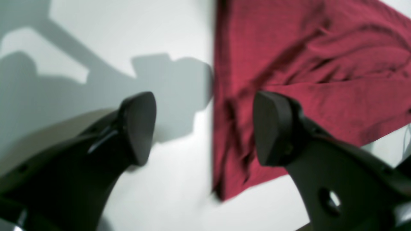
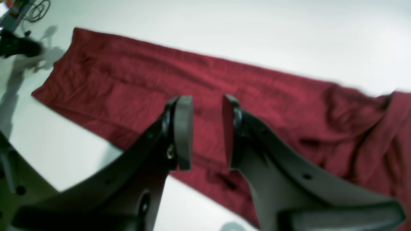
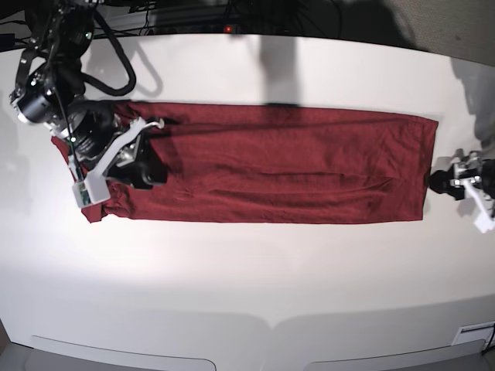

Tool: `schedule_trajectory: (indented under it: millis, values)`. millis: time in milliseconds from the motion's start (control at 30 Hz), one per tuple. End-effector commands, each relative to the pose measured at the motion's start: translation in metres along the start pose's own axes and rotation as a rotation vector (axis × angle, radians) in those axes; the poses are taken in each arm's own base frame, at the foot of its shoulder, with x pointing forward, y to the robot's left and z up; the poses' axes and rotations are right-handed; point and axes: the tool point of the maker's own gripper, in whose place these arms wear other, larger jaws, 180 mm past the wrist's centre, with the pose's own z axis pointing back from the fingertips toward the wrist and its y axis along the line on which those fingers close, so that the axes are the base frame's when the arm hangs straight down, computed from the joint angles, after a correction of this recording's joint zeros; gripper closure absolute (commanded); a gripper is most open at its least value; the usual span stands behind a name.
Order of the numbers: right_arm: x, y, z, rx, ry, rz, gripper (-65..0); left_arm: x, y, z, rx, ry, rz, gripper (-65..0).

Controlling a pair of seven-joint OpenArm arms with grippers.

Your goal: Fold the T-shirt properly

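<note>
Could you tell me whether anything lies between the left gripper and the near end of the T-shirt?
Nothing visible does. The left gripper hangs open at the T-shirt's end, one finger over bare white table and the other over the fabric, with only the gripper's own shadow on the table between them.

The left gripper [image 1: 204,128] occupies the lower part of the frame, with its two dark fingers spread wide apart. The left-hand fingertip [image 1: 138,126] stands over the bare white table [image 1: 179,192]. The right-hand fingertip [image 1: 273,128] stands over the T-shirt [image 1: 321,64]. Nothing lies between the fingertips. The dark red fabric fills the upper right and centre right of the frame. Its straight edge runs vertically down the middle, ending in a corner at lower centre. Diagonal wrinkles cross the fabric at right. Grey shadows [image 1: 64,80] of the arm fall on the table at upper left.
</note>
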Motion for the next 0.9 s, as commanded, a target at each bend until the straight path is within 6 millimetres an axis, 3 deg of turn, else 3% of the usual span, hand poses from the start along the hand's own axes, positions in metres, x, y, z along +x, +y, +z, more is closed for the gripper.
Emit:
schedule_trajectory:
  millis: [0,133,300,533,700,867]
  values:
    - [0.011,0.004,0.003,0.012,-0.045,0.008,-16.7,0.020,-0.001,0.007,0.009,-0.050,-0.032,-45.5]
    - [-0.007,0.009,0.005,0.020,-0.006,-0.021,-16.7,0.008,0.002,-0.014,0.090,0.010,-0.110,-45.5]
    - [-0.027,0.014,0.009,0.025,0.050,-0.044,-16.7,0.006,0.023,-0.004,0.180,0.028,-0.155,-45.5]
    - [-0.026,0.016,0.010,0.029,0.049,-0.044,-16.7,-0.019,0.006,-0.008,0.058,0.089,-0.056,-45.5]
    - [-0.022,0.019,0.012,0.028,0.047,-0.026,-16.7,-0.058,0.001,-0.020,0.014,0.150,-0.003,-45.5]
    - [-0.017,0.021,0.013,0.027,0.035,-0.010,-16.7,-0.093,-0.027,-0.033,-0.108,0.234,0.068,-45.5]
